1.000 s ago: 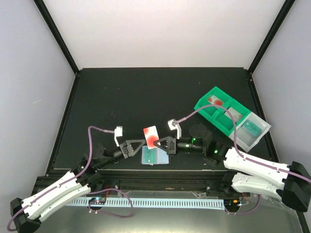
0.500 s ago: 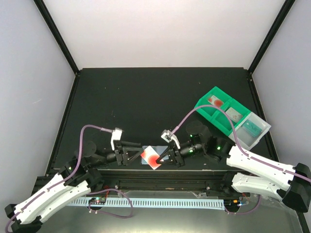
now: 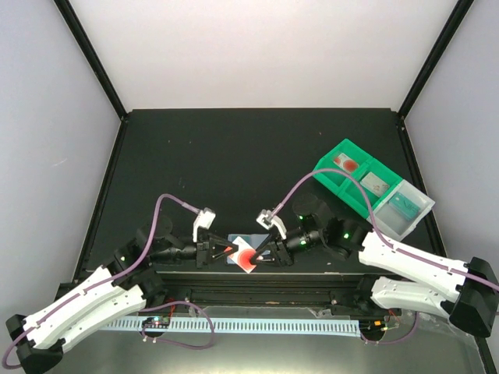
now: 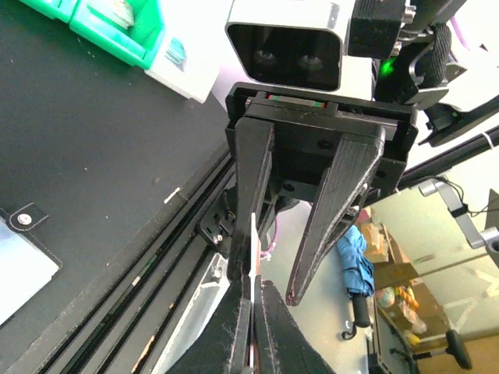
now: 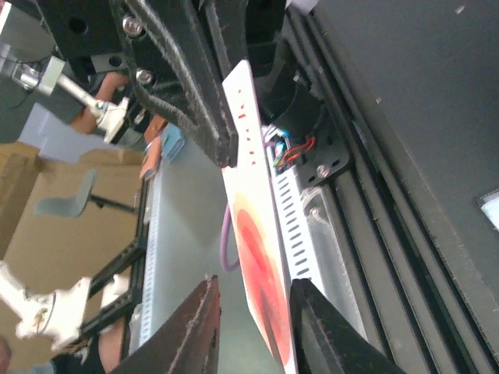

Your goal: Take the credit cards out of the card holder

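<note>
Wrist views reveal left end effector [image 4: 253, 294] clamping white card [image 5: 261, 249], right end effector [image 5: 255, 284] parted.

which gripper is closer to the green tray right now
Right. The right gripper sits left of the green tray and closer to the arm bases; the left gripper is even further left, beyond the red-and-white card between them.

Both arms are built of white shells on black joints, the left arm [image 3: 86, 300] and the right arm [image 3: 405, 261] alike. A mauve cable [image 3: 312, 181] loops to a white camera block [image 4: 284, 43] with two dark lenses, just behind each claw. The left gripper [image 3: 228, 250] and right gripper [image 3: 257, 255] have black wedge fingers of grainy plastic, tapering toward the tips. Small green lights [image 3: 337, 232] glow farther back from the claws.
</note>
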Robot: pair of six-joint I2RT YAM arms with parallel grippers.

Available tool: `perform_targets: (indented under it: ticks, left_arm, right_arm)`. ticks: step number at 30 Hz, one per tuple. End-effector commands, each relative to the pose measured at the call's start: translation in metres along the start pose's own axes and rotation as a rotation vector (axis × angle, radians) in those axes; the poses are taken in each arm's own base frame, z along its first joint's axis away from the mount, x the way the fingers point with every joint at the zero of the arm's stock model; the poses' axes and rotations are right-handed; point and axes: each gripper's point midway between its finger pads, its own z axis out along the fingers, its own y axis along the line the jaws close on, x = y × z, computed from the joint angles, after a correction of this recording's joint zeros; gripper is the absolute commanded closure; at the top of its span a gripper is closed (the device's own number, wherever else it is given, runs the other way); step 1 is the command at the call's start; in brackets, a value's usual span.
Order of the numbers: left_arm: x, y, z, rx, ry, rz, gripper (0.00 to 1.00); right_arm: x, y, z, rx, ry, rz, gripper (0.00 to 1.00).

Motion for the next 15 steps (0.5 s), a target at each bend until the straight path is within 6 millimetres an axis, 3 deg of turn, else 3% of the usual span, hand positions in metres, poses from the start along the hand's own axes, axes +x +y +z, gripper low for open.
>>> perform_targets:
  ticks: [1,5,9,15]
  left_arm:
    - [-0.014,-0.004,0.000,0.015,-0.062,-0.004,0.98]
    - [-0.025,0.003,-0.001,0.005,-0.149,-0.052,0.98]
    - [-0.040,0.012,-0.004,0.004,-0.275,-0.111,0.98]
    - [-0.060,0.021,-0.016,0.005,-0.443,-0.180,0.98]
  right_arm:
    - [-0.022,-0.008,-0.009,0.069,-0.158,0.013,0.69]
    - [-0.035,-0.015,-0.013,0.027,-0.335,0.118,0.56]
    - [-0.050,-0.021,-0.021,-0.008,-0.485,0.201,0.49]
    - [-0.069,-0.019,-0.024,-0.077,-0.578,0.269,0.53]
